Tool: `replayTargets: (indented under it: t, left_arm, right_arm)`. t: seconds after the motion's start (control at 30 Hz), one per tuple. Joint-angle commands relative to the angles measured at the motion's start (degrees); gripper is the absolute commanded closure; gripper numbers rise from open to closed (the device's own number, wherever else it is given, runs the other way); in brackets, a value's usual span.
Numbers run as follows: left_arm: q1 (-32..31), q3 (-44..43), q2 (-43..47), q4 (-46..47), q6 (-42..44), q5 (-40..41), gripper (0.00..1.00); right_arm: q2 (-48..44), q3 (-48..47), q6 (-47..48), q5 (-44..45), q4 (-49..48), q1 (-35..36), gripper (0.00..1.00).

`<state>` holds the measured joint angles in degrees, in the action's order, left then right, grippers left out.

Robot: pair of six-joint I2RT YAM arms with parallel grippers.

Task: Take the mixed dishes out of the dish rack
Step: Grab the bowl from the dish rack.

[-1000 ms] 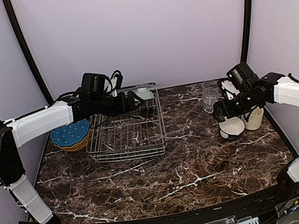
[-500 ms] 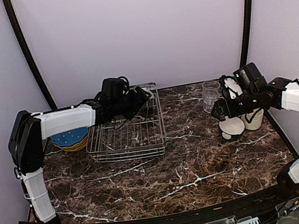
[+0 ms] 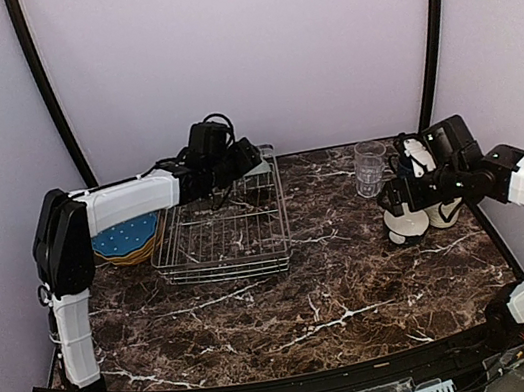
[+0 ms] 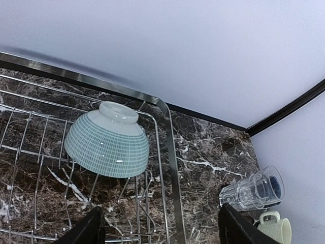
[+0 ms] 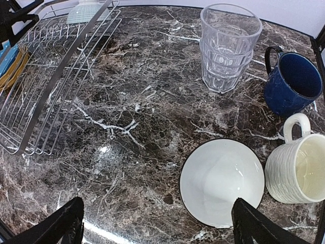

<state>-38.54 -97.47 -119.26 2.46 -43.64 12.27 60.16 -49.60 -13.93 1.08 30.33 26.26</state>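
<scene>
The silver wire dish rack (image 3: 222, 267) stands at the back left. A pale green grid-patterned bowl (image 4: 107, 142) lies upside down in its far right corner. My left gripper (image 3: 244, 164) hovers open just above and short of that bowl, empty. My right gripper (image 3: 395, 199) is open and empty above a white bowl (image 5: 222, 182) on the table. Stacked clear glasses (image 5: 228, 48), a dark blue mug (image 5: 294, 81) and a cream mug (image 5: 299, 165) stand around it. A stack of plates with a blue dotted one on top (image 3: 125, 238) sits left of the rack.
The rack's rim (image 4: 167, 132) runs between the green bowl and the glasses (image 4: 252, 189). The tent wall is close behind the rack. Marble table (image 3: 291, 302) stretches in front of the rack and the dishes.
My left arm has swung right along the rack's back edge to its far right corner. My right gripper has drawn back slightly to the right; the white bowl stays on the table.
</scene>
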Motion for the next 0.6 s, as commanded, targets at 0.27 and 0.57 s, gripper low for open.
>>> replayTargets:
  t: [0.27, 0.57]
  left_arm:
    - [2.84, -4.59, -8.87, 1.10, -9.15, -2.59, 0.20]
    - [2.67, -9.96, -12.78, 1.00, -13.18, -0.82, 0.17]
  right_arm:
    - [0.34, 2.45, -0.13, 0.63, -2.06, 0.46, 0.01]
    - [-0.75, 3.36, -0.22, 1.14, -1.66, 0.46, 0.01]
